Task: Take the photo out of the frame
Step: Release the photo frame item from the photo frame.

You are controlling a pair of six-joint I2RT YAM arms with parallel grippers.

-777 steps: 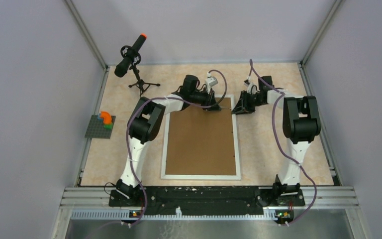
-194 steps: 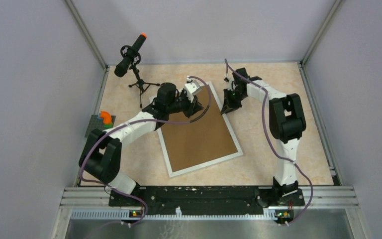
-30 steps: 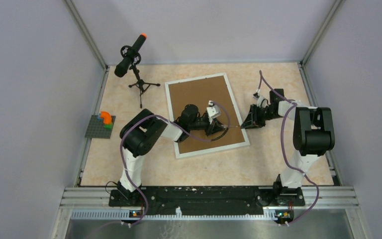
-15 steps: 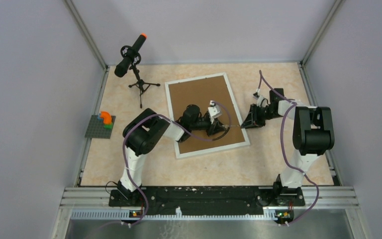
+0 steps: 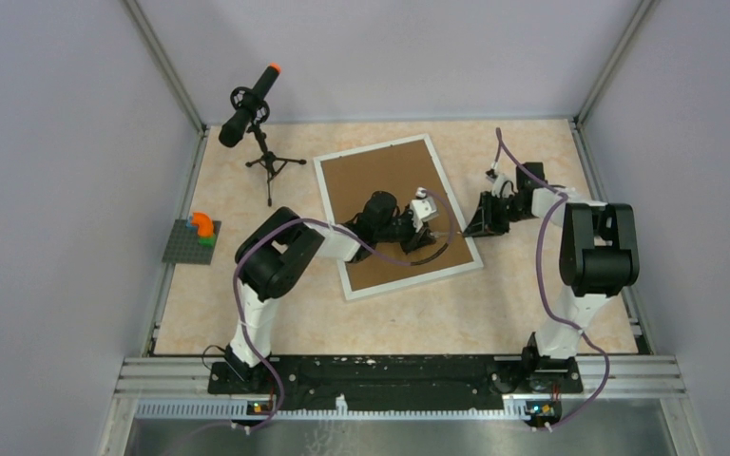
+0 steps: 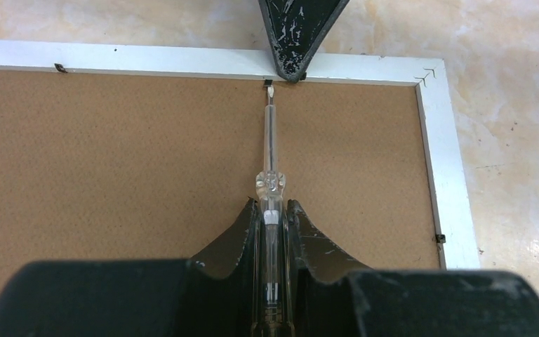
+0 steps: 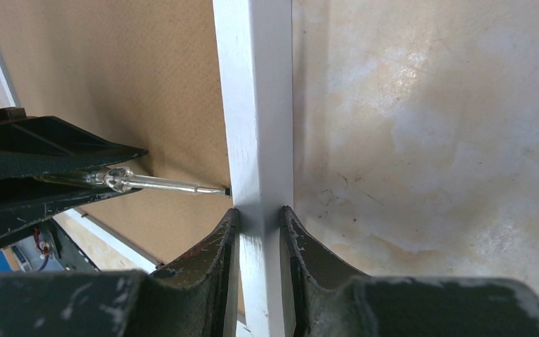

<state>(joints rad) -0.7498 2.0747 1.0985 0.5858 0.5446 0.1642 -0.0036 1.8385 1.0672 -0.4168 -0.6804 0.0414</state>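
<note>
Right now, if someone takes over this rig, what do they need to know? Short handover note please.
Left gripper: shut on a clear screwdriver, tip at a small tab on the frame's inner edge.
Right gripper: shut on the frame, clamping its white border just outside that tab.
Frame lies face down on the table, backing board up and in place. Photo not visible.
Done: frame braced, tool on tab.
Left: probably free the tabs, lift the board, take out the photo.
</note>
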